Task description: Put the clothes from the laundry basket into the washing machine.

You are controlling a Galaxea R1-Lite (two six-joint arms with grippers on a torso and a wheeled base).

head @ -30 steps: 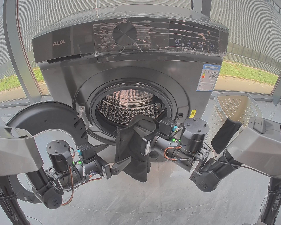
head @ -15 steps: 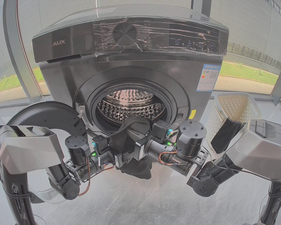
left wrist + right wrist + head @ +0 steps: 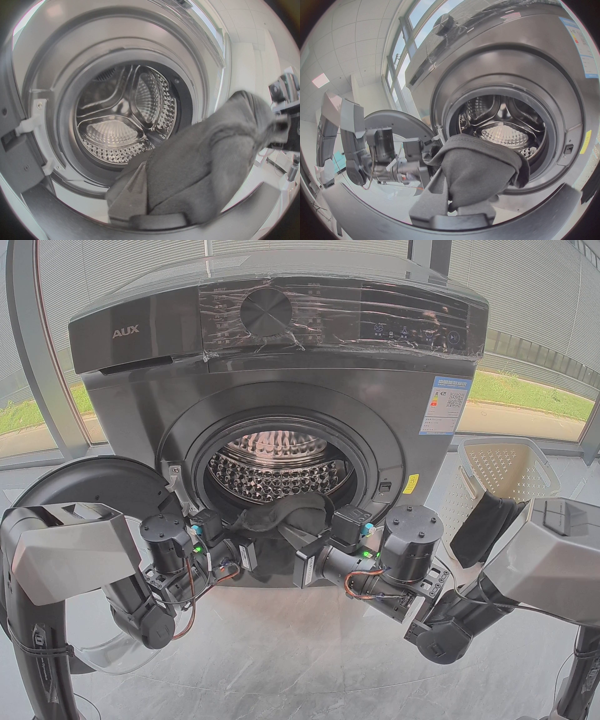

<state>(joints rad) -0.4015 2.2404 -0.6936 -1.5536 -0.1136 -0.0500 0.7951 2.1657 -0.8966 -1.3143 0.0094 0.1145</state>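
At the dimpled steel drum (image 3: 275, 474) of the washing machine (image 3: 281, 384), left gripper (image 3: 162, 203) and right gripper (image 3: 456, 203) both pinch one soft dark garment (image 3: 284, 510).

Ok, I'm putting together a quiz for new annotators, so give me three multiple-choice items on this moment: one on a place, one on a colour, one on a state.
1. Where is the dark garment held by the left gripper and right gripper?
A. on the floor
B. at the lower edge of the opening of the washer
C. on a shelf

2. What colour is the laundry basket?
A. red
B. blue
C. cream

3. How is the door of the washer?
A. swung open
B. shut
C. lying on the floor

Answers:
1 B, it drapes over the opening's lower rim.
2 C, its perforated walls are cream.
3 A, it stands wide to one side and the drum shows.
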